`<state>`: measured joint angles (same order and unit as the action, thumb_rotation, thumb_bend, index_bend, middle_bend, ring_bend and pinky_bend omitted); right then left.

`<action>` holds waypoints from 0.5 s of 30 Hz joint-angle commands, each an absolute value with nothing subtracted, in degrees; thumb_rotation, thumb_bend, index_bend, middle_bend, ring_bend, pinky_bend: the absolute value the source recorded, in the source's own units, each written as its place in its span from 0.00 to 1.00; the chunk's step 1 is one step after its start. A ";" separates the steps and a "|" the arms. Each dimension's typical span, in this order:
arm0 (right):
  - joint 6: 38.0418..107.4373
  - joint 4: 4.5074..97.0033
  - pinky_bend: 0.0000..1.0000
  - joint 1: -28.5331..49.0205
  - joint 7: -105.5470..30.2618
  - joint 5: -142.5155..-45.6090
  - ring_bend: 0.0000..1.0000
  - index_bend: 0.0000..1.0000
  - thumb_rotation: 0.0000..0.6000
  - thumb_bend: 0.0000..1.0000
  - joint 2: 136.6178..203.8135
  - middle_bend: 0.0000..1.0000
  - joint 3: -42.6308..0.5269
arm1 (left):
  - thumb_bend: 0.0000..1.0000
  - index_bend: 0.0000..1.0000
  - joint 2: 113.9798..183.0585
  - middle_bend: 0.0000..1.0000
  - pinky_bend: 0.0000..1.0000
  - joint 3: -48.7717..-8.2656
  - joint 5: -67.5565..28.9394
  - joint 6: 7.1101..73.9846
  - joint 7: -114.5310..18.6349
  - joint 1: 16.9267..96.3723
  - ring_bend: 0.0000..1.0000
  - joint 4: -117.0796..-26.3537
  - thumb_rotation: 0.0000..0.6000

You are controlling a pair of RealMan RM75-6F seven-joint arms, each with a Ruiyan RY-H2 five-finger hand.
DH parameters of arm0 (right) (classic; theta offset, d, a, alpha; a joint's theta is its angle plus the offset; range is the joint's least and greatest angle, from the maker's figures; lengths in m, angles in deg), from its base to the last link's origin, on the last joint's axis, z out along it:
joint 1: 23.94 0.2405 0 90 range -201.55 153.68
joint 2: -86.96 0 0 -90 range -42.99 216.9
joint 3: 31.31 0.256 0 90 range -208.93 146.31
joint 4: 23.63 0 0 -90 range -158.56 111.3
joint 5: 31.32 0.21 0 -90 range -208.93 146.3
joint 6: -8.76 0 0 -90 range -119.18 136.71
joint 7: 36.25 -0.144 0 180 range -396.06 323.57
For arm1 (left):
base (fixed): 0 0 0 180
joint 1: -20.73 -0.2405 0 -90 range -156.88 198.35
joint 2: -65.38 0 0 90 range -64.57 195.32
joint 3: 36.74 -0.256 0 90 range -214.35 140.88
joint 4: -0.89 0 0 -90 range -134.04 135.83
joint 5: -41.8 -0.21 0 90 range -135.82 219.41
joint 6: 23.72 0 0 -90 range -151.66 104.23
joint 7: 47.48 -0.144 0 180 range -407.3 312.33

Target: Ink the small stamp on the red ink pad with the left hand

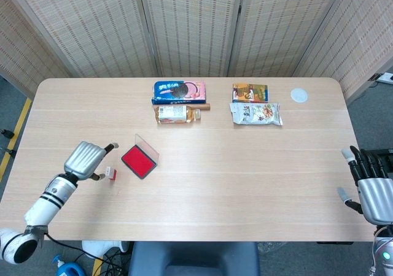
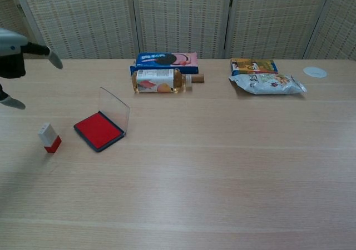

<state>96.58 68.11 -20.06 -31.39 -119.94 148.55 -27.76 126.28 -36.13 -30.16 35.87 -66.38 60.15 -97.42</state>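
The small stamp (image 2: 49, 138), white on top with a red base, stands by itself on the table just left of the red ink pad (image 2: 99, 130); in the head view the stamp (image 1: 111, 173) sits left of the ink pad (image 1: 139, 161), whose clear lid stands raised. My left hand (image 1: 85, 159) hovers above and left of the stamp with its fingers apart, holding nothing; the chest view shows the left hand (image 2: 16, 58) at the upper left edge. At the table's right edge my right hand (image 1: 371, 187) is open and empty.
At the back of the table lie a blue cookie box (image 1: 178, 91), a bottle on its side (image 1: 177, 113), a snack box (image 1: 250, 92), a snack bag (image 1: 256, 113) and a small white disc (image 1: 299, 95).
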 commanded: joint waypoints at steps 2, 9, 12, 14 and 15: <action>96.46 68.27 0.00 -19.97 -30.89 -120.21 0.00 0.00 1.00 0.29 148.77 0.00 -27.88 | 0.03 0.11 114.40 0.90 0.79 -36.56 -37.07 54.03 -66.95 48.69 0.72 -108.26 1.00; 95.39 68.33 0.00 -19.56 -30.91 -119.45 0.00 0.00 1.00 0.29 148.83 0.00 -27.66 | 0.03 0.01 114.11 0.63 0.70 -38.48 -39.18 62.67 -59.12 39.58 0.52 -105.18 1.00; 94.84 68.23 0.00 -19.38 -31.01 -118.68 0.00 0.00 1.00 0.29 148.77 0.00 -27.39 | 0.03 0.00 116.33 0.48 0.63 -38.70 -38.69 66.31 -57.58 35.85 0.34 -101.71 1.00; 94.54 68.13 0.00 -19.27 -31.13 -118.04 0.00 0.00 1.00 0.29 148.74 0.00 -27.12 | 0.03 0.00 118.87 0.32 0.57 -38.22 -37.91 69.41 -59.90 33.69 0.18 -98.35 1.00; 94.31 68.05 0.00 -19.17 -31.20 -117.50 0.00 0.00 1.00 0.29 148.74 0.00 -26.86 | 0.03 0.00 121.11 0.23 0.51 -37.75 -37.24 71.26 -61.82 32.47 0.10 -95.96 1.00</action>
<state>94.51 68.14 -19.27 -31.12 -117.82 148.76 -27.07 117.13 -38.16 -38.26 67.47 -59.06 35.35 -100.61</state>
